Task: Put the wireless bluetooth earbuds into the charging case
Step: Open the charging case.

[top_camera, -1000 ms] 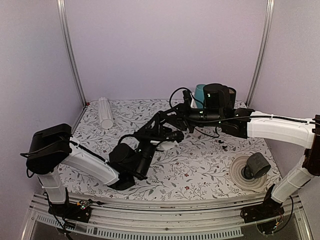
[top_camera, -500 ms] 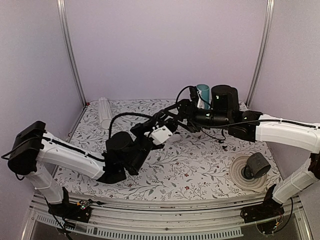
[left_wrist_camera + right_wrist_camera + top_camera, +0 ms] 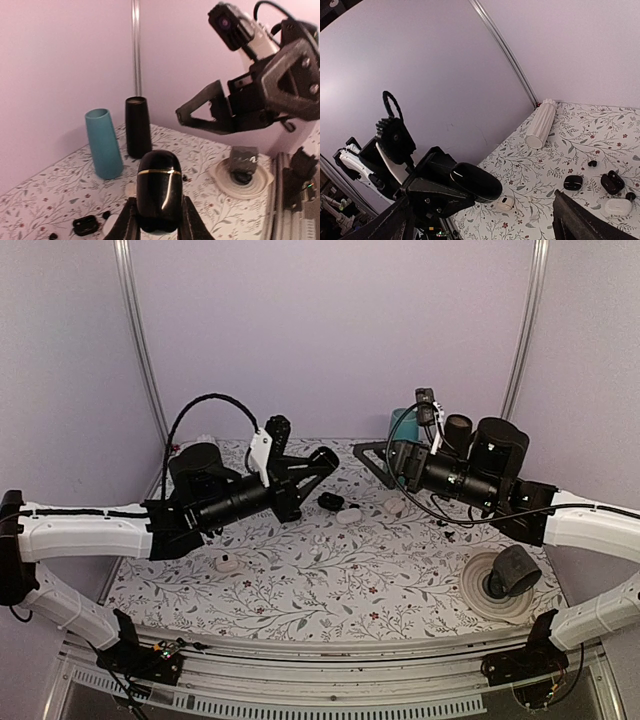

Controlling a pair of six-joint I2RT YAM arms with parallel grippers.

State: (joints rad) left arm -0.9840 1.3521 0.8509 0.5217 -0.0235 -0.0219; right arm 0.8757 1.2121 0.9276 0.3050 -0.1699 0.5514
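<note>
A closed black charging case (image 3: 159, 186) with a gold seam stands upright between the fingers of my left gripper (image 3: 159, 222), which is shut on it. In the top view the left gripper (image 3: 318, 462) holds the case above the table's back middle. My right gripper (image 3: 368, 462) faces it from the right, a short gap away, open and holding nothing. In the right wrist view the held case (image 3: 476, 181) shows between my own wide-spread fingers (image 3: 580, 220). Tiny black earbuds (image 3: 592, 163) lie loose on the floral cloth, and two more black earbuds (image 3: 441, 524) lie under the right arm.
On the cloth below the grippers lie an open black case (image 3: 330, 502) and a white case (image 3: 348, 517). A small white case (image 3: 229, 564) lies front left. A teal cup (image 3: 104, 142) and a black cup (image 3: 138, 127) stand at the back. A tape roll on a disc (image 3: 505, 578) sits front right. A white ribbed cylinder (image 3: 540, 124) lies back left.
The two grippers were together at the table's middle. The right gripper has opened and pulled back right. The left gripper has turned, almost in place, with the black case.
</note>
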